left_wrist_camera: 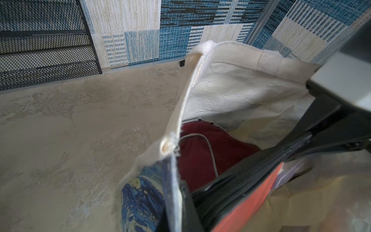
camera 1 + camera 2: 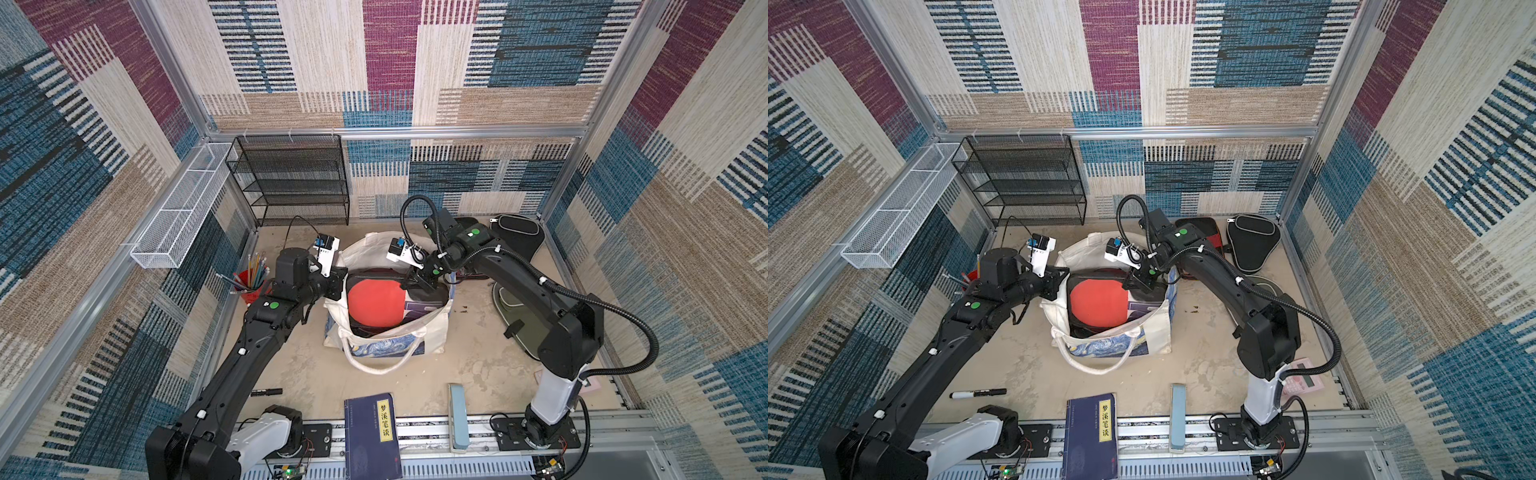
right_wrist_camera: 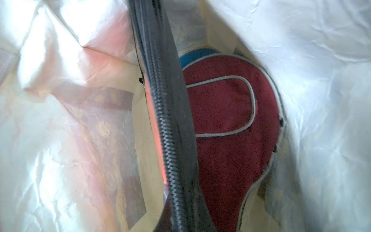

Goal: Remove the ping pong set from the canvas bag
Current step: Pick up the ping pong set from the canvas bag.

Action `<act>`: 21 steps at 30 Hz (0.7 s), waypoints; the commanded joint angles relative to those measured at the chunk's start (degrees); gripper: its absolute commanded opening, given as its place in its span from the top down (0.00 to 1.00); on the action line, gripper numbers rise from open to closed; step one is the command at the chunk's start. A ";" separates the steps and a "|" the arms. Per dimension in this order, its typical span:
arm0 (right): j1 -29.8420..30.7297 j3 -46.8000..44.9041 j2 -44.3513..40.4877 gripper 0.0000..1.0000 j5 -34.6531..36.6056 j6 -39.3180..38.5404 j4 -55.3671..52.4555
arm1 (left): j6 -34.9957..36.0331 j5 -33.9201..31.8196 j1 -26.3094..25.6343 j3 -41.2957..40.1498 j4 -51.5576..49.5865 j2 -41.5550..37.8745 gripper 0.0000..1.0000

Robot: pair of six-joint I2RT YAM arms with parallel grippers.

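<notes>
Beige tabletop [image 2: 469, 357], patchwork walls [image 2: 390, 54]; left hand [image 2: 340, 279] pinching canvas bag [image 2: 436, 332], right hand [image 2: 407, 285] gripping black-and-red case [image 2: 374, 300].

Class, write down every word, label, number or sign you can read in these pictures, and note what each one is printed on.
"梦溪笔谈": written vertically on the yellow label of the dark blue book at the table's near edge, seen in both top views.
Smaller print beside that label: too small to read.
Display and keys of the pink calculator: too small to read.
Nothing else is legible.
</notes>
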 commanded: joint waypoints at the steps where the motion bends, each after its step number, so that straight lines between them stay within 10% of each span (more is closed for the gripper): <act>1: -0.51 0.00 -1.95 1.00 1.87 1.29 8.66 | 2.03 0.87 0.04 -0.31 2.39 -0.76 1.00; 21: -5.10 4.88 -11.68 1.00 4.94 11.47 13.89 | 2.80 -2.35 0.04 0.18 -0.80 -1.13 1.00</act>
